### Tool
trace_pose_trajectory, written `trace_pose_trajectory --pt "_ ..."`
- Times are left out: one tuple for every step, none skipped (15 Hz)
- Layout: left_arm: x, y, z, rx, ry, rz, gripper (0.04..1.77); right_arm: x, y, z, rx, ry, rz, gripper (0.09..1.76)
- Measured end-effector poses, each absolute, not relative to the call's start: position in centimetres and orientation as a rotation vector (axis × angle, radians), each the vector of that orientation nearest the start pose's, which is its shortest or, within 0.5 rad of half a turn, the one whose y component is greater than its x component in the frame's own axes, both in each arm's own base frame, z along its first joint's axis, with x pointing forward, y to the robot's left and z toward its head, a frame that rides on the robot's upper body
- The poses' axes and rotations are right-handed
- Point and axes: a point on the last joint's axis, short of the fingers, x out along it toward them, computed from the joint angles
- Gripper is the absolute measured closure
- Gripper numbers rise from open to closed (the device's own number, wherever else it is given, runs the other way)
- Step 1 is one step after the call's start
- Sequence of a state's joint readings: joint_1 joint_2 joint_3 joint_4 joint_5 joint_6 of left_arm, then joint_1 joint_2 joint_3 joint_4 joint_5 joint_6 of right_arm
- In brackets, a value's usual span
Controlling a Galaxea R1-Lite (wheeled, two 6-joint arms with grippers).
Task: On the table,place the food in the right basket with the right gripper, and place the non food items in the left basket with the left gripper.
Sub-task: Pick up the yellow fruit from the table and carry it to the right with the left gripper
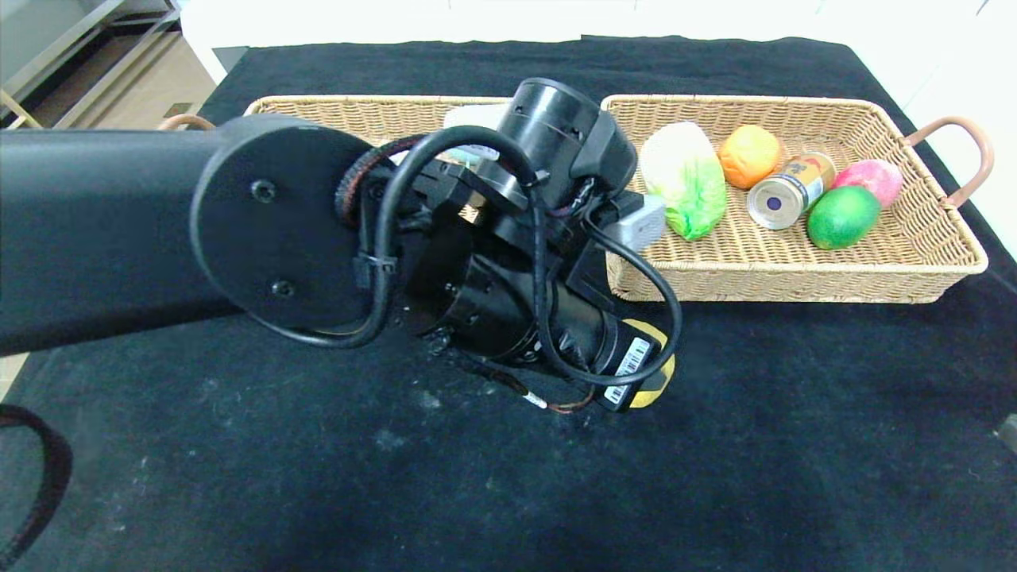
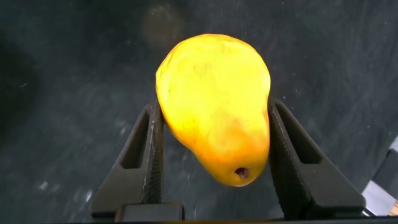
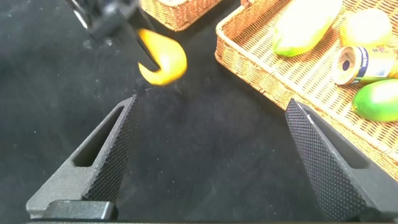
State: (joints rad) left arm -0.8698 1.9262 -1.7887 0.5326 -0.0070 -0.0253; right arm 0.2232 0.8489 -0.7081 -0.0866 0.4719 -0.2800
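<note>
Black cloth with faint white scuffs covers the table (image 1: 794, 445) on my feed. Nearest me, my right gripper (image 3: 211, 155) hovers high over bare cloth, its textured fingers (image 3: 109, 155) spread wide with nothing between them; only its own wrist camera shows it.

Mid-table, my left gripper (image 2: 214, 162) is clamped on the pear (image 2: 214, 106), one ribbed finger (image 2: 152, 155) against each flank. Its wrist view shows the fruit whole: smooth, glossy yellow, deepening to orange near a small brown dimple at one end. From the head view the bulky black arm hides nearly all of it, leaving a yellow sliver by the barcode sticker, just in front of the right basket (image 1: 945, 270).

That tan wicker tray holds a white-and-green cabbage (image 1: 687, 187), an orange fruit (image 1: 749, 155), a can (image 1: 790, 191) on its side, a green fruit (image 1: 842, 216) and a pink one (image 1: 872, 179). To its left, the left basket (image 1: 342, 111) sits mostly hidden behind the arm.
</note>
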Motion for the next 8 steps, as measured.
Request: trace_pose_trajectory --pt "24.0 -28.4 26.5 0.269 0.644 -0.833 0.81 8.1 2.9 27.0 -0.262 -0.044 0.698 0.14" --pt "24.2 -28.7 26.2 0.272 0.651 -0.833 0.81 8.1 2.9 27.0 -0.262 -0.043 0.698 0.14" --pt "24.3 -28.9 25.9 0.276 0.657 -0.832 0.81 8.1 2.9 26.9 -0.263 -0.042 0.699 0.14" --pt "24.4 -29.0 25.6 0.278 0.663 -0.831 0.81 8.1 2.9 26.9 -0.264 -0.041 0.7 0.14" --pt "24.6 -29.2 25.3 0.281 0.67 -0.829 0.81 8.1 2.9 26.9 -0.264 -0.04 0.701 0.14" --pt "24.7 -29.3 25.1 0.283 0.674 -0.828 0.81 8.2 2.9 26.8 -0.264 -0.038 0.701 0.14" --pt "24.8 -29.5 25.0 0.284 0.677 -0.828 0.81 8.2 2.9 26.8 -0.264 -0.036 0.701 0.14" --pt "24.8 -29.5 24.8 0.29 0.68 -0.824 0.81 8.2 2.9 26.8 -0.264 -0.035 0.701 0.14"
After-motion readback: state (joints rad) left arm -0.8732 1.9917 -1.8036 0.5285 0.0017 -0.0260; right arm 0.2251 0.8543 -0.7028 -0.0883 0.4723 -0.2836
